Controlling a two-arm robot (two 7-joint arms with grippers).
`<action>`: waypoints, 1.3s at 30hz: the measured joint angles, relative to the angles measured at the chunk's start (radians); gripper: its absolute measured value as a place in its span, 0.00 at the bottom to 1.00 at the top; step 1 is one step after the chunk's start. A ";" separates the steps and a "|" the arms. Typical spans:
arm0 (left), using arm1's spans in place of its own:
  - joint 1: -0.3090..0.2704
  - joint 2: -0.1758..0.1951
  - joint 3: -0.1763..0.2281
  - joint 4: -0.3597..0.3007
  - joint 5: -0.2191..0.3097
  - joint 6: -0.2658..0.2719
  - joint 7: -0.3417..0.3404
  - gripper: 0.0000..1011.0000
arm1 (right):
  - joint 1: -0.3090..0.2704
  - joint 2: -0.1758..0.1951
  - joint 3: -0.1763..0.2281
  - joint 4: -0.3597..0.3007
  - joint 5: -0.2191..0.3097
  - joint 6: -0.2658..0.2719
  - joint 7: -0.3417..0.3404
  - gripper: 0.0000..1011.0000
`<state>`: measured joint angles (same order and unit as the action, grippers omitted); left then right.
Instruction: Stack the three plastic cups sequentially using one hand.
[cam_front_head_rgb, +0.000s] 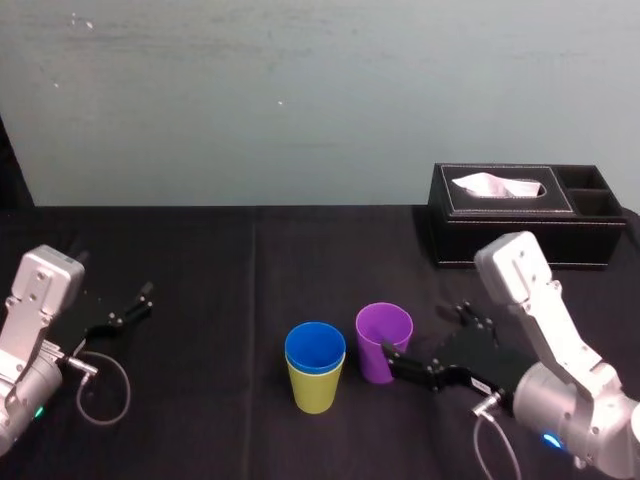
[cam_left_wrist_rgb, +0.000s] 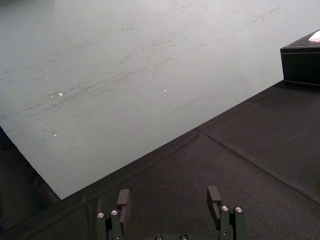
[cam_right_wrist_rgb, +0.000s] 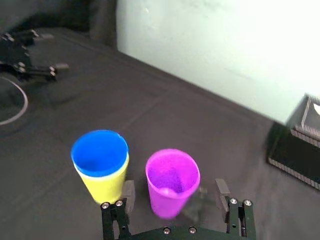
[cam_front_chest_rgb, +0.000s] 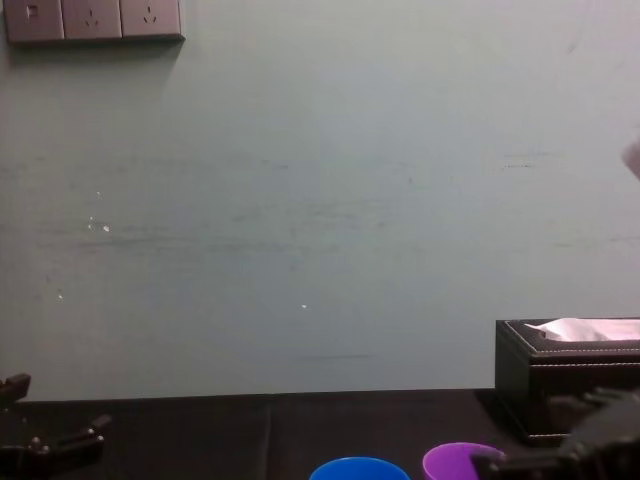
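Near purple cup (cam_right_wrist_rgb: 172, 175), spread right hand (cam_right_wrist_rgb: 175, 190).

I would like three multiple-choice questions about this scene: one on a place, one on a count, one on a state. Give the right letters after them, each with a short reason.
1. Where is the blue cup?
A. in the yellow-green cup
B. in the purple cup
C. in the left gripper

2. How many cups stand unstacked?
A. none
B. one
C. three

3. How is the right gripper?
A. shut on the blue cup
B. open near the purple cup
C. shut on nothing

Answers:
1 A: the blue rim sits just above the yellow-green one.
2 B: the purple cup stands alone beside the pair.
3 B: its fingers stand apart just short of the purple cup.
The left gripper is parked open at the table's left.
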<state>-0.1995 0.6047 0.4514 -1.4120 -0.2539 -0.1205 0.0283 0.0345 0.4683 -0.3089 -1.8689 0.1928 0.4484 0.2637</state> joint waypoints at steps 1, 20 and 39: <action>0.000 0.000 0.000 0.000 0.000 0.000 0.000 0.99 | -0.006 -0.001 0.005 0.000 0.003 0.005 -0.001 0.99; 0.000 0.000 0.000 0.000 0.000 0.000 0.000 0.99 | -0.011 -0.057 0.025 0.089 0.003 0.129 0.018 0.99; 0.000 0.000 0.000 0.000 0.000 0.000 0.000 0.99 | 0.039 -0.135 0.014 0.199 -0.045 0.040 0.019 0.99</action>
<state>-0.1995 0.6047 0.4514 -1.4120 -0.2539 -0.1205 0.0283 0.0732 0.3337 -0.2954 -1.6696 0.1474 0.4885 0.2832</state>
